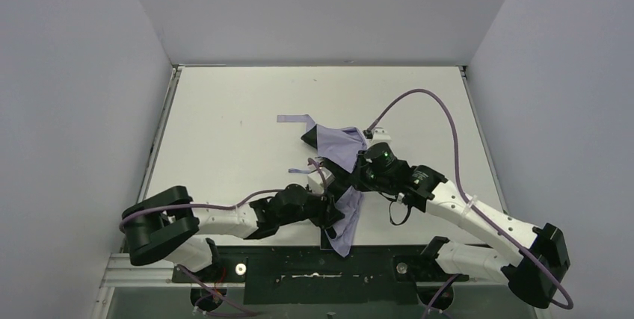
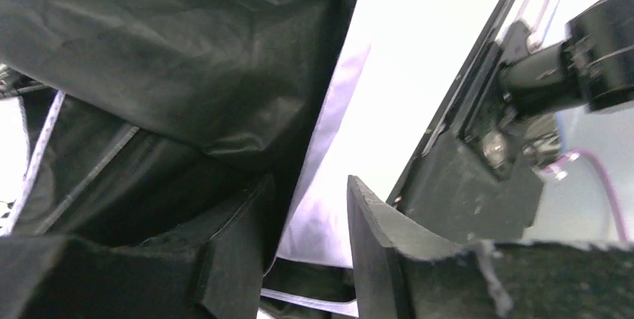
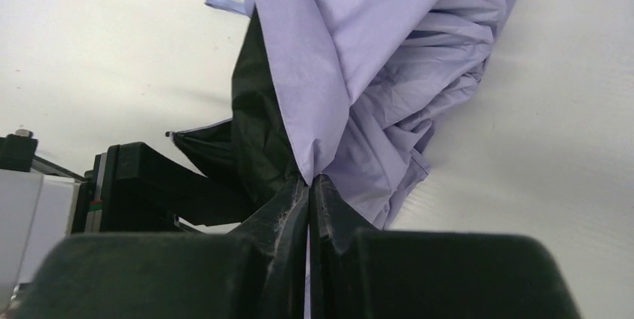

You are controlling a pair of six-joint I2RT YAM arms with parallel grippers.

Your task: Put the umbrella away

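Right hand [image 3: 308, 198] pinched tight on a fold of the umbrella [image 3: 374, 72]; lavender canopy bunched, black lining showing beside it. Left hand [image 2: 310, 244] partly parted, fabric lying in the gap (no grip evident). Umbrella lies half-collapsed on the worktop [image 1: 224, 125], centre-near, between both arms; one flap droops over the near edge.
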